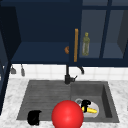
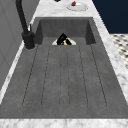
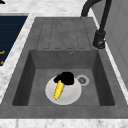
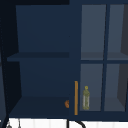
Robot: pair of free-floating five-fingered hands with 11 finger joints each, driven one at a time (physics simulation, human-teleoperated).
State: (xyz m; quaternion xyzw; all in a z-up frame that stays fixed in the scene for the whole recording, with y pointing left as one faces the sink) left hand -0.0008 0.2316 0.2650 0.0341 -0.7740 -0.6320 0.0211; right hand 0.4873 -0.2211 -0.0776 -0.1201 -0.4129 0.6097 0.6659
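Right side view: the corn cob [image 3: 59, 90] is seen lying on a white plate [image 3: 72, 96] in the sink basin, low in the middle of the frame. Its top end is gripped by the right robot hand [image 3: 65, 77], fingers curled. The cob is judged light, stiff and bumpy, best held around its middle. The left robot hand [image 1: 34, 117] hangs at the front view's lower left, fingers curled on nothing.

A black robot hand [image 3: 65, 77] meets a yellow corn cob [image 3: 59, 89] on a white round plate [image 3: 72, 96] in the dark grey ribbed sink [image 3: 62, 32], set in a white-grey marbled counter [image 3: 10, 67], with a plain red ball [image 1: 67, 114] nearby.
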